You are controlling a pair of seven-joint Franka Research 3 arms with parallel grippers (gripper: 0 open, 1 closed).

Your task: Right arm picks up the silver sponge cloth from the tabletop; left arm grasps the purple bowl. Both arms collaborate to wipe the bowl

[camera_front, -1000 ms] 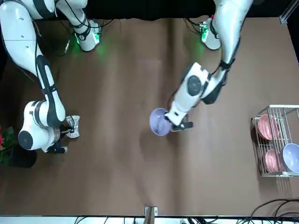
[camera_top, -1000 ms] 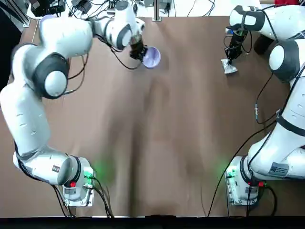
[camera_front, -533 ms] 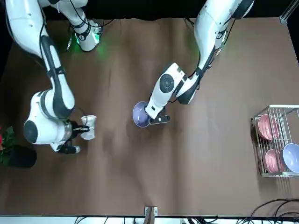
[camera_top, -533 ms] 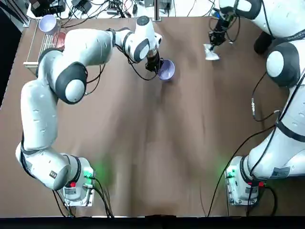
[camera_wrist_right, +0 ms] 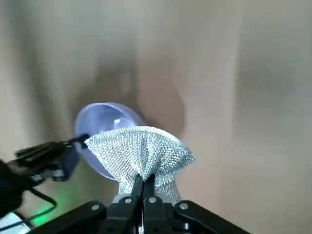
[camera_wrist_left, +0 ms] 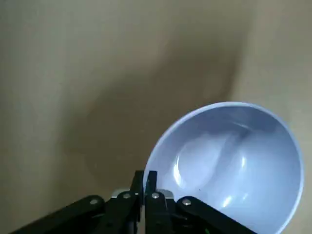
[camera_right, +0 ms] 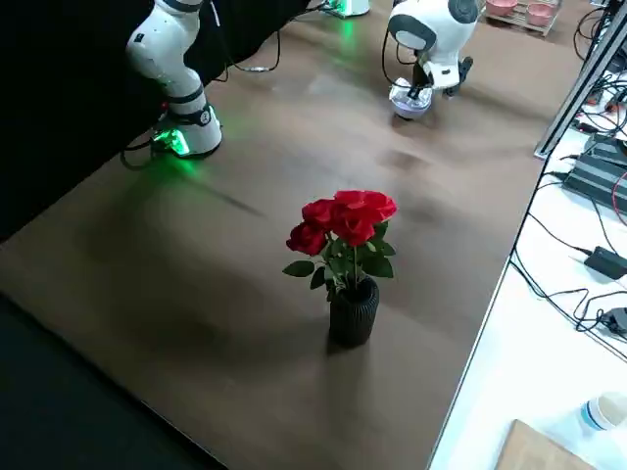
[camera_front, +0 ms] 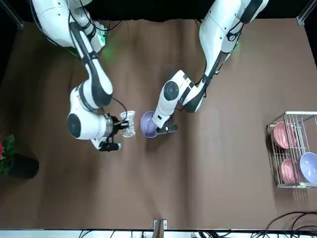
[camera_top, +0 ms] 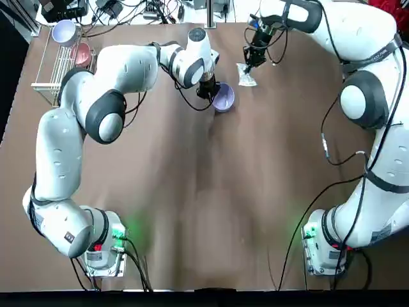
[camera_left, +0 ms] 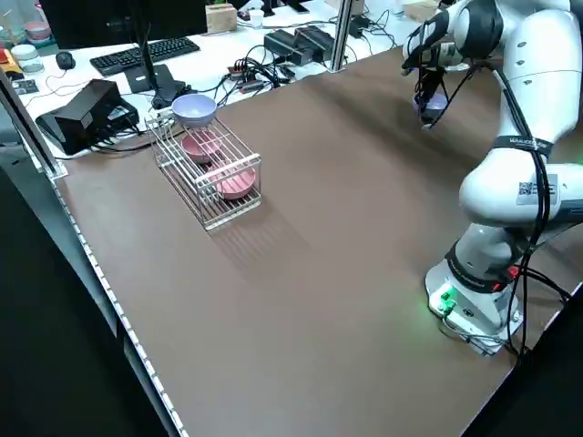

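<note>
— Purple bowl [camera_top: 223, 98], top view: whereabouts?

— Above the desk [camera_top: 192, 192], toward the far edge, at the left gripper [camera_top: 213, 95]. Silver sponge cloth [camera_top: 245, 75] just beside, on the right-arm side, hanging from the right gripper [camera_top: 250, 66]. Clear gap between.

— And in the front view?

— Same pairing: cloth and bowl near each other, apart, each at its own gripper. Off on the left-arm side, a wire rack [camera_front: 291, 185] with two pink bowls [camera_front: 283, 135] and a pale blue bowl [camera_front: 309, 167].

— Left side view?

— Purple bowl partly hidden behind the left gripper. Wire rack well apart from both, near the desk's edge.

— Right side view?

— Cloth overlapping the bowl from this angle. Nearer the camera, red flowers [camera_right: 343, 220] in a dark ribbed vase [camera_right: 354, 311], upright on the desk.

— Left wrist view, then: how tightly closed?

— Closed down on the bowl's rim, one finger inside, one outside. Tilted, whitish inside showing, shadow spread on the desk.

— And the right wrist view?

— Nearly together, pinching the cloth at its narrow waist. Shiny half fanned out past the fingertips [camera_wrist_right: 149, 181], covering part of the bowl behind.
</note>
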